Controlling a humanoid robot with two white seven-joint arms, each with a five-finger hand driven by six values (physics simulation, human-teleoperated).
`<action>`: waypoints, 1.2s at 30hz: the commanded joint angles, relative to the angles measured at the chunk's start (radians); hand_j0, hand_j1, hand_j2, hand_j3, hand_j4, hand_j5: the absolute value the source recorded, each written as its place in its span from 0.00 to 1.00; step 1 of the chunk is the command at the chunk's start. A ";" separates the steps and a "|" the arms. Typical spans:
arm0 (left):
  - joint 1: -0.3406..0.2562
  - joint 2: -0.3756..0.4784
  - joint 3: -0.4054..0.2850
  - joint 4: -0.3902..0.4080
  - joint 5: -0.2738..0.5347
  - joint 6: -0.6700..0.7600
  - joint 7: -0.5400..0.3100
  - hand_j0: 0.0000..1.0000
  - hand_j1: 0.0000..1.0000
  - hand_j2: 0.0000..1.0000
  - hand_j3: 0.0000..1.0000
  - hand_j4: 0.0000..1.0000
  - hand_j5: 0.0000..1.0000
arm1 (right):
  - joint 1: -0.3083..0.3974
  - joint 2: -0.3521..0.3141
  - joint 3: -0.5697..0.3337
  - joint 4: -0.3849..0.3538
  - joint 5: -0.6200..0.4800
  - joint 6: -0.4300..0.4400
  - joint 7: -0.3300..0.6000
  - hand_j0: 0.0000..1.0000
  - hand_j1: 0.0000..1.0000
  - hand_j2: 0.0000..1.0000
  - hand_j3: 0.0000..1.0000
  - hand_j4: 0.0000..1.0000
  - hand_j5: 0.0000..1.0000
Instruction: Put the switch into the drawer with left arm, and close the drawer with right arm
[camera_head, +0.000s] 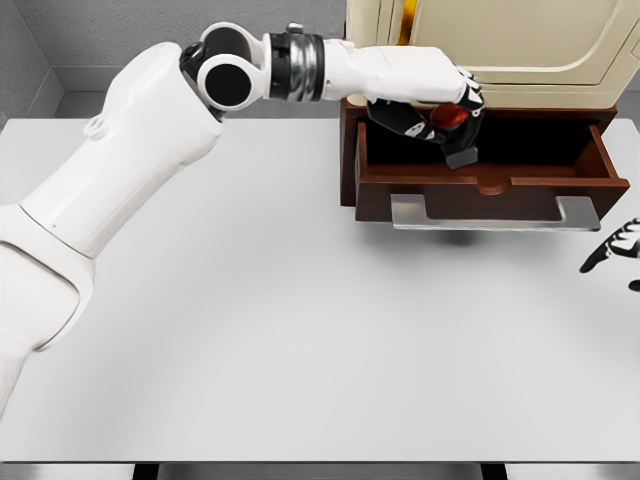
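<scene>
**Switch over the open drawer: release low, then clear out**

Left hand (440, 105) is curled around the switch (452, 125), fingers wrapped on it from above, holding it over the open drawer (490, 170), toward the drawer's left end. Judging by this, the step in hand is the drop-off. Best way imo: lower a bit so the switch sits just above the drawer floor, keep it inside the side walls & behind the front panel, then open fingers slowly so it doesn't bounce or tip over the edge. Lift straight up after, clear of the cabinet (490, 50) overhanging the wrist. Don't bump the drawer front or the metal handle (495, 213) just below the hand, on the near side.

Right hand (615, 245) shows only at the right edge, well apart & lower, fingers spread, holding nothing; it waits for the push.

Switch: small, red part up under the fingers, dark grey blocky part hanging below the palm. Mostly hidden by the fingers, so exact shape can't be told.
</scene>
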 joint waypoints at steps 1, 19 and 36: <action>0.000 0.001 0.005 0.034 0.005 0.003 0.001 0.70 0.70 0.70 0.70 0.70 0.70 | 0.000 -0.002 0.011 0.000 -0.005 0.003 0.000 0.67 0.67 0.67 0.67 0.67 0.67; -0.009 0.077 -0.002 -0.311 0.051 0.003 0.001 0.85 0.85 0.85 0.85 0.85 0.85 | -0.006 -0.002 0.031 0.000 -0.005 0.003 0.000 0.67 0.67 0.67 0.67 0.67 0.67; -0.267 0.627 -0.555 -0.746 1.218 0.758 0.032 1.00 1.00 1.00 1.00 1.00 1.00 | -0.006 -0.002 0.031 0.000 -0.005 0.003 0.000 0.68 0.68 0.68 0.68 0.68 0.68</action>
